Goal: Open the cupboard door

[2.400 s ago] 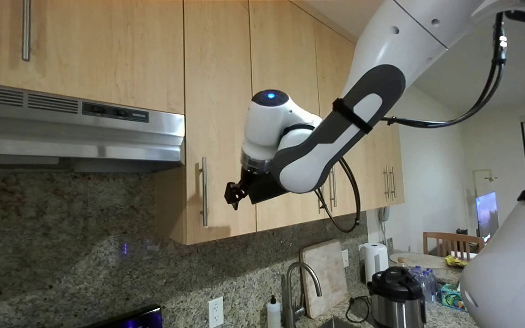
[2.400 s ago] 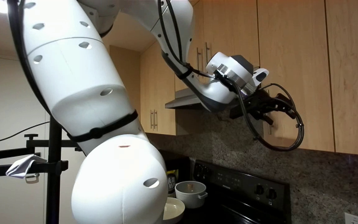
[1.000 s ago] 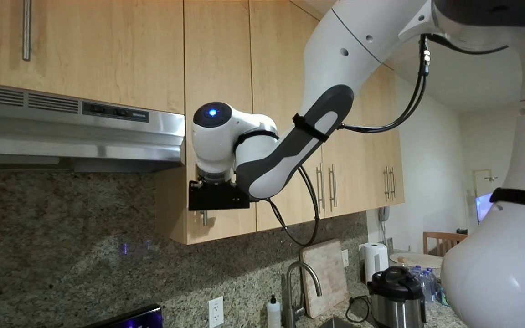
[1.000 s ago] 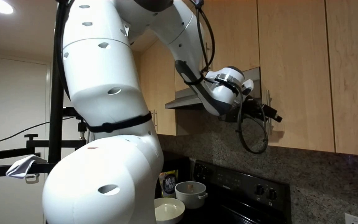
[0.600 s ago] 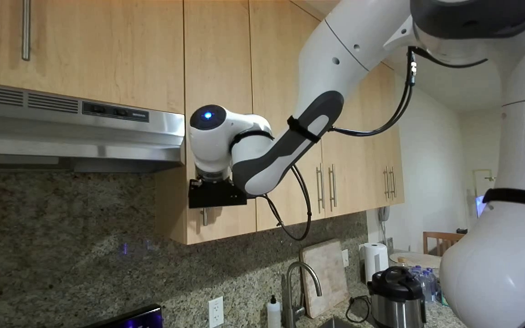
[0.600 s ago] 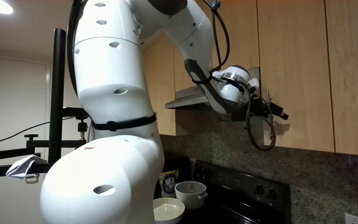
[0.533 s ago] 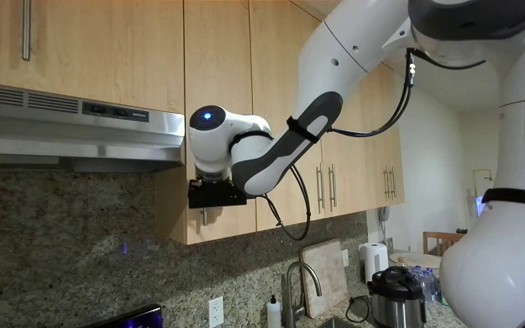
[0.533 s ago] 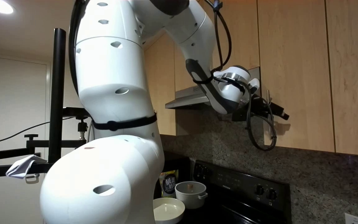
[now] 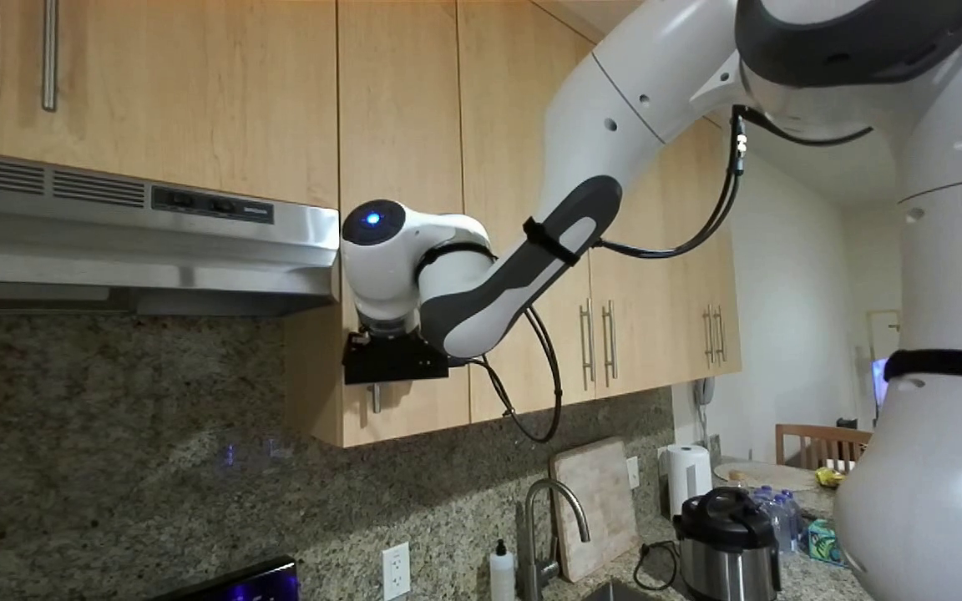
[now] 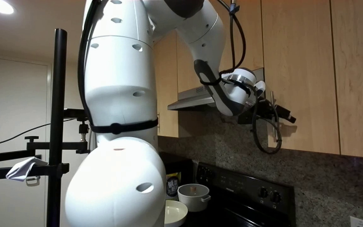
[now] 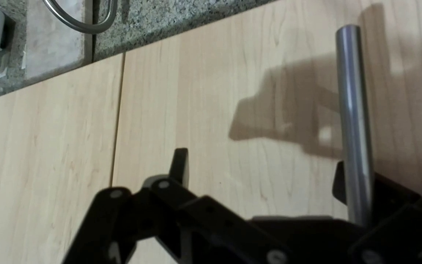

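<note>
The cupboard door (image 9: 402, 125) is a tall light wood panel and stands shut; it also shows in an exterior view (image 10: 301, 63) and fills much of the wrist view (image 11: 214, 110). Its silver bar handle (image 11: 354, 117) runs down the right of the wrist view; in an exterior view only its lower end (image 9: 376, 398) shows below the wrist camera housing. My gripper (image 11: 260, 172) is open at the handle. The right finger passes behind the bar, between bar and door; the left finger is well off to the left. Whether a finger touches the bar I cannot tell.
A steel range hood (image 9: 139, 242) is left of the door. Neighbouring wood doors (image 9: 514, 125) adjoin on the right. Below are a faucet (image 9: 560, 501), a cutting board (image 9: 594, 509) and a stove (image 10: 244, 186). A cable loop (image 10: 279, 138) hangs from the wrist.
Over the earlier frames my gripper moved from right of the handle onto it and turned. In the last half second the wrist shifted only slightly; the upper arm swung. The door has not moved.
</note>
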Tool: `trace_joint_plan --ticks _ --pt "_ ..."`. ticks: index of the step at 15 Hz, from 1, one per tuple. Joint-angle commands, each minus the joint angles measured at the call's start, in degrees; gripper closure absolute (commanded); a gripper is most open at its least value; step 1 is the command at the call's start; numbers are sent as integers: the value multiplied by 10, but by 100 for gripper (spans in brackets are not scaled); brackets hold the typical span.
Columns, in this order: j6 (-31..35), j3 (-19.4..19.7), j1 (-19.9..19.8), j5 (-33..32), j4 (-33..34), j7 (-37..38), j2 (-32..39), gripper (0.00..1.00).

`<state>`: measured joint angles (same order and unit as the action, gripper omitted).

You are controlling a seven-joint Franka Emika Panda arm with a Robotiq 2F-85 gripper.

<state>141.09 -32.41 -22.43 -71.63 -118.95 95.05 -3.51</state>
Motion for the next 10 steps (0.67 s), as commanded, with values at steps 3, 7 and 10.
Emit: trace_joint_plan --ticks 3,7,10 --pt "-29 180 156 -13 -1 23 -1 0" --pt "-23 236 202 -4 -22 32 -25 0" --pt "-27 254 221 -5 -36 42 -41 0"
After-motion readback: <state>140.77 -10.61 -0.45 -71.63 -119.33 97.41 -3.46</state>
